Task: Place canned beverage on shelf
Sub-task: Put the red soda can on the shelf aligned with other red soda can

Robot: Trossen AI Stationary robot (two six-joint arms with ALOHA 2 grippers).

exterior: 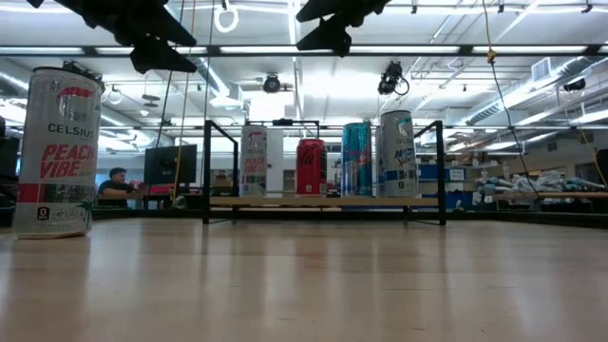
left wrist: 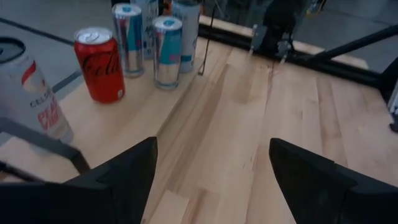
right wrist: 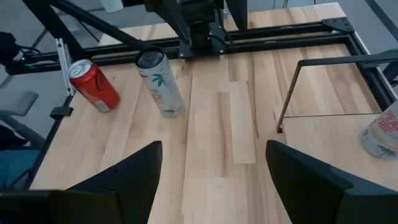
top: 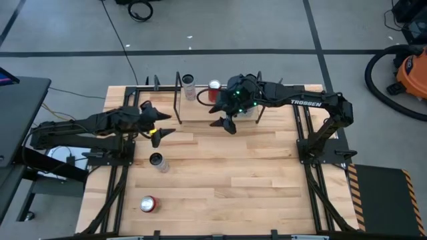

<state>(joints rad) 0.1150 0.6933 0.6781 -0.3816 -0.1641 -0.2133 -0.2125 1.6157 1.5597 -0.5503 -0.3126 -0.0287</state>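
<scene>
We count six cans already on the low light-wood shelf [top: 200,110] at upper centre; two cans wait lower left, the white palm-print can [top: 157,161] and a red can [top: 147,204]. Left gripper [top: 160,124] and right gripper [top: 225,124] hover, fingers spread, empty.

The high view looks straight down over the whole worktop [top: 220,167]. The low view sits at worktop level, facing the shelf [exterior: 323,201] at 12 o'clock. Both wrist views look down close, sharing one of the shelf's cans.
</scene>
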